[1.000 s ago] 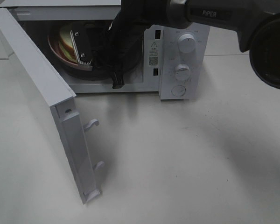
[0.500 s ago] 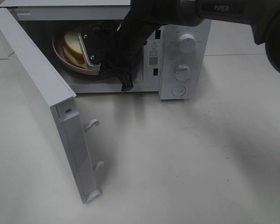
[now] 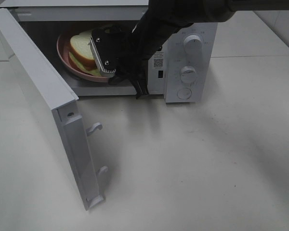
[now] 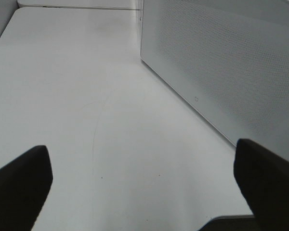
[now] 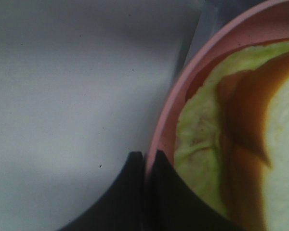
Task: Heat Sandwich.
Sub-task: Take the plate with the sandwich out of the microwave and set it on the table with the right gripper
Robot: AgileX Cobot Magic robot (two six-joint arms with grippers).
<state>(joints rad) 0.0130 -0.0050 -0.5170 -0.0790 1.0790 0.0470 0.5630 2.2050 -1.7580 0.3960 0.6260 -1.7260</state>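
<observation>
The sandwich lies on a pink plate inside the microwave, whose door stands wide open. The right gripper reaches into the cavity from the right, its jaws pinched tight on the plate's rim, beside the sandwich's green filling. The left gripper hangs over the bare worktop beside the microwave's perforated wall, jaws spread wide, holding nothing.

The microwave front panel bears a QR code and a small label, both too small to read.
</observation>
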